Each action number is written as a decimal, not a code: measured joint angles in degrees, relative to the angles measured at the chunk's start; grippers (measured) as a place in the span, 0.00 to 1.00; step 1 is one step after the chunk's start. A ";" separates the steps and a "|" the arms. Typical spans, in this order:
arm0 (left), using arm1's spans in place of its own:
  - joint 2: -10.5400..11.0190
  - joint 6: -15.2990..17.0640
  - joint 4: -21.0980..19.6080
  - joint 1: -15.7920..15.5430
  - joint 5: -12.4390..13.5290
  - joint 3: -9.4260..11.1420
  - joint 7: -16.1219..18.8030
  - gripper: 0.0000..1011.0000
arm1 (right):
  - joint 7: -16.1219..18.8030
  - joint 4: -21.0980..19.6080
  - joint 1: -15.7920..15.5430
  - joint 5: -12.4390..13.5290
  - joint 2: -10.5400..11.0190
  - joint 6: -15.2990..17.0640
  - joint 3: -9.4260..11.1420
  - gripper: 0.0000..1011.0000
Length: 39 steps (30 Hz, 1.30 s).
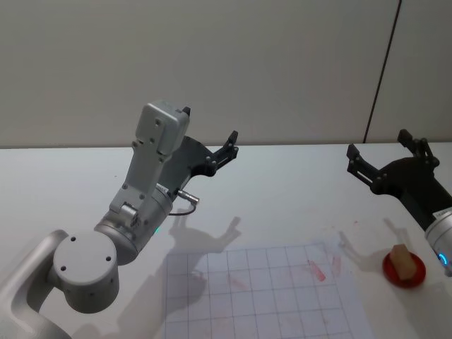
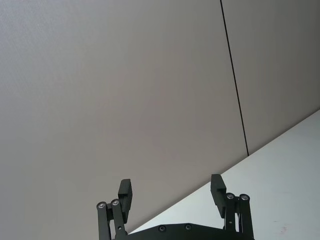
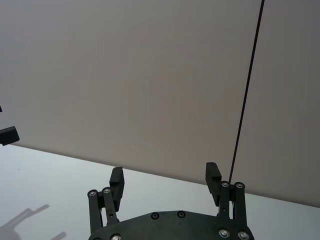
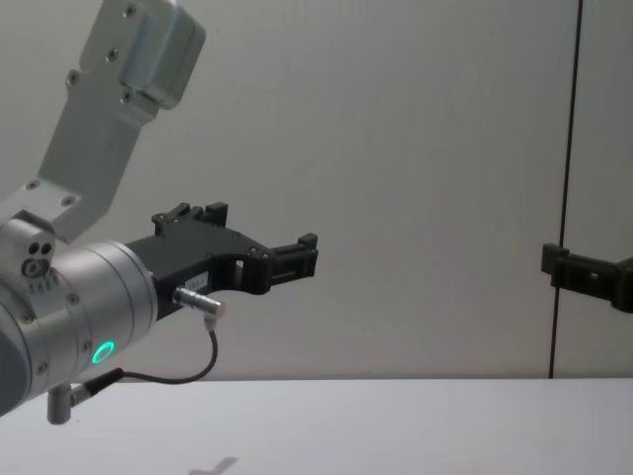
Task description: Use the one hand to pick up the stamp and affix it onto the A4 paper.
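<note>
Both arms are up off the desk (image 1: 282, 183) here, and neither one is holding anything. The left gripper (image 1: 210, 127) hangs in the air pointing at the wall (image 1: 282, 63), and its wrist view shows the two fingers (image 2: 125, 190) spread wide with nothing between them. The right gripper (image 1: 377, 143) is the same: raised, aimed at the wall, jaws wide apart and empty. The stamp (image 1: 403, 258), a small light-coloured block, is down on the desk below the right gripper and a bit back toward the robot from its fingertips, close beside that arm's wrist. It's standing upright on a round red pad (image 1: 404, 274), well apart from the fingers. The paper (image 1: 261, 296) has a grid printed on it and lies flat on the desk, lower than both grippers and roughly between them, nearer the robot. Its closest corner is just beside the pad on the left gripper's side. There are a few faint red marks (image 1: 316, 270) on the sheet, mostly toward the edge nearest the right gripper.
</note>
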 joint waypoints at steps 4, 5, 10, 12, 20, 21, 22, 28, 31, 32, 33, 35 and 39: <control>0.00 0.00 0.00 0.00 0.00 0.00 0.00 0.99 | -0.01 0.00 0.00 0.00 0.00 0.00 0.00 0.99; 0.00 0.00 0.00 0.00 0.00 0.00 0.00 0.99 | -0.01 0.00 0.00 0.00 0.00 0.00 0.00 0.99; 0.00 0.00 0.00 0.00 0.00 0.00 0.00 0.99 | -0.02 0.00 0.00 0.00 0.00 0.00 0.00 0.99; 0.00 0.00 0.00 0.00 0.00 0.00 0.00 0.99 | -0.02 0.00 0.00 0.00 0.00 0.01 0.00 0.99; 0.00 0.00 0.00 0.00 0.00 0.00 0.00 0.99 | -0.02 -0.01 0.00 -0.01 0.00 0.01 0.00 0.99; 0.00 0.00 0.00 0.00 0.00 0.00 0.00 0.99 | -0.02 -0.01 0.00 -0.01 0.00 0.00 0.00 0.99; 0.00 0.00 0.00 0.00 0.00 0.00 0.00 0.99 | -0.02 -0.01 0.00 -0.01 0.00 0.01 0.00 0.99; 0.00 0.00 0.00 0.00 0.00 0.00 0.00 0.99 | -0.02 -0.01 0.00 -0.01 0.00 0.00 0.00 0.99; 0.00 0.00 0.00 0.00 0.00 0.00 0.00 0.99 | -0.02 -0.01 0.00 -0.01 0.00 0.01 0.00 0.99; 0.00 0.00 0.00 0.00 0.00 0.00 0.00 0.99 | -0.02 -0.01 0.00 -0.01 0.00 0.01 0.00 0.99; 0.00 0.00 0.00 0.00 0.00 0.00 0.00 0.99 | -0.02 -0.01 -0.01 -0.01 -0.01 0.01 0.00 0.99; 0.00 0.00 0.00 0.00 0.00 0.00 0.00 0.99 | -0.04 -0.03 -0.05 -0.02 -0.01 0.03 0.00 0.99; 0.00 0.00 0.00 0.00 0.00 0.00 0.00 0.99 | -0.77 -0.32 -0.37 -0.06 -0.01 0.42 0.00 0.99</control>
